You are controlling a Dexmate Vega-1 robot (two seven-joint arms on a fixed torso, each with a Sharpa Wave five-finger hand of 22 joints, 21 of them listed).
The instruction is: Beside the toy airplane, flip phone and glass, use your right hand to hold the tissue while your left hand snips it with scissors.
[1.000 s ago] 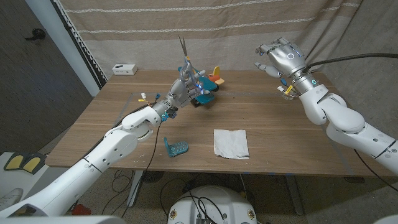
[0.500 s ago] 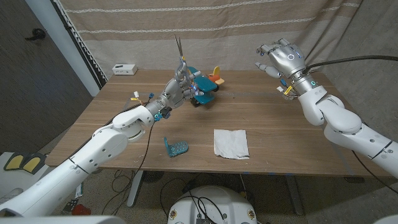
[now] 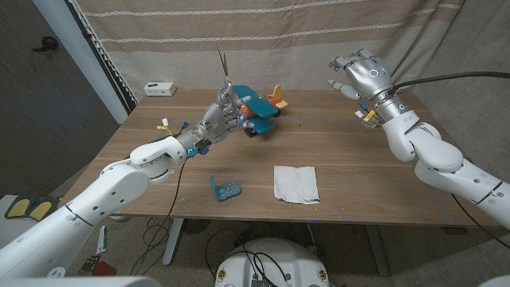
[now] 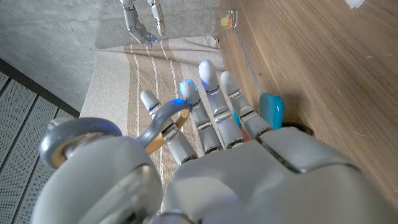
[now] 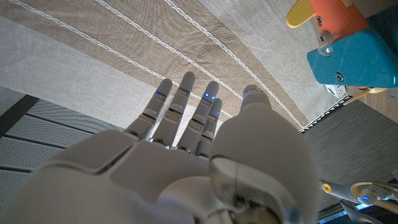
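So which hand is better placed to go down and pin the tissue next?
The right hand, probably. It is open with nothing in it, raised over the table's far right, while the left hand grips the scissors blades-up beside the toy airplane. The tissue lies untouched near the front edge.

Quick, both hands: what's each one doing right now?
Left hand: holding the scissors, blades up.
Right hand: open, raised, holding nothing.
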